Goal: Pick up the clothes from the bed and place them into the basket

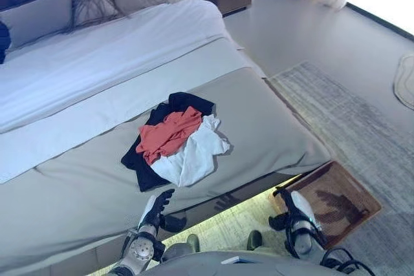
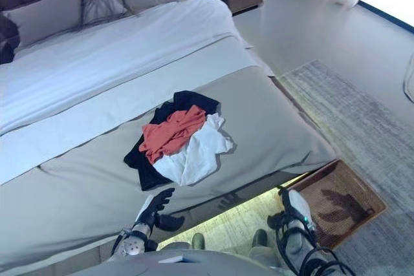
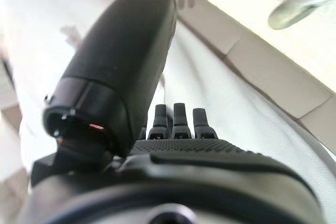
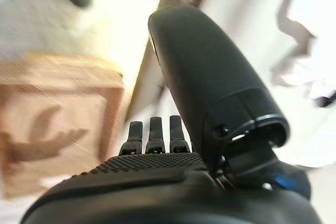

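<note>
A heap of clothes [image 1: 174, 145], coral, white and dark, lies untouched on the grey bed cover [image 1: 272, 121]; the wicker basket [image 1: 336, 200] waits on the floor beside the bed. Left hand [image 1: 155, 208] and right hand [image 1: 290, 203] hang empty, fingers straight. A one-handed grab risks shedding a loose garment short of the basket

The clothes [image 1: 173, 145] lie in a crumpled heap on the bed [image 1: 272, 121], near its foot edge: coral on top, white beside, dark beneath. The brown woven basket [image 1: 333, 200] sits empty on the floor beside the bed's foot corner.
</note>
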